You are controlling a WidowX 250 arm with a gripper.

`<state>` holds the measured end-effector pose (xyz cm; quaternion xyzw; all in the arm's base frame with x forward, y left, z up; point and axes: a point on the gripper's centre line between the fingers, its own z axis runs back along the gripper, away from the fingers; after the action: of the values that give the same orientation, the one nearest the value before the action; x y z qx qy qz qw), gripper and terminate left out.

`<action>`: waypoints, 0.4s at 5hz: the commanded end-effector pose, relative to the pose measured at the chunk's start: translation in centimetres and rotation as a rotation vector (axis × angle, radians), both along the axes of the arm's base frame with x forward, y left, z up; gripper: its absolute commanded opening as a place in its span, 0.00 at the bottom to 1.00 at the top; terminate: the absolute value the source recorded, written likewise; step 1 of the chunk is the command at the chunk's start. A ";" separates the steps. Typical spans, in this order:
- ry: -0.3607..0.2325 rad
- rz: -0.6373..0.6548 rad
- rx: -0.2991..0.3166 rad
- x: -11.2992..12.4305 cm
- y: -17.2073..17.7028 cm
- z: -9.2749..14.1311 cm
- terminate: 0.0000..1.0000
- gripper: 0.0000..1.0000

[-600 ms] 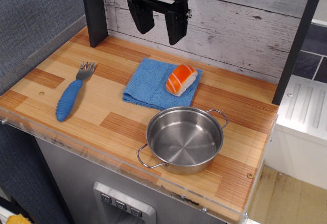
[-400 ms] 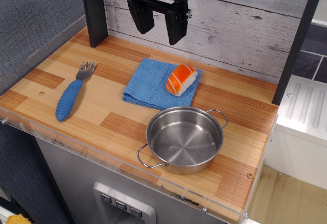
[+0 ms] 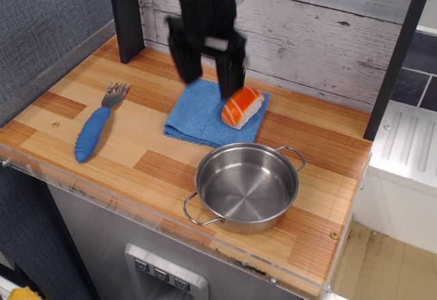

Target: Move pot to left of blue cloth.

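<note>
The shiny steel pot [image 3: 247, 187] with two wire loop handles stands empty on the wooden counter at the front right, just in front of the blue cloth [image 3: 205, 112]. The cloth lies flat at the middle back, with an orange and white sushi piece [image 3: 241, 106] on its right part. My gripper [image 3: 207, 74] is black and motion-blurred, open and empty, and hangs over the back edge of the cloth, well behind the pot.
A fork with a blue ribbed handle [image 3: 95, 129] lies on the counter left of the cloth. A black post [image 3: 126, 16] stands at the back left. A white plank wall [image 3: 321, 26] runs behind. The counter's front edge [image 3: 164, 221] is close to the pot.
My gripper has come down from high at the back wall towards the cloth and a little forward. The pot, cloth, sushi and fork have not moved.
</note>
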<state>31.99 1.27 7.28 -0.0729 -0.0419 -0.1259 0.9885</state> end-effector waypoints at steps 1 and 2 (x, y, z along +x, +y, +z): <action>-0.014 -0.090 0.040 -3.6 -0.1 -1.4 0.00 1.00; 0.002 -0.117 0.058 -4.3 -0.6 -2.8 0.00 1.00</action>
<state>27.23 0.36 3.13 -0.0523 -0.0108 -0.1828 0.9817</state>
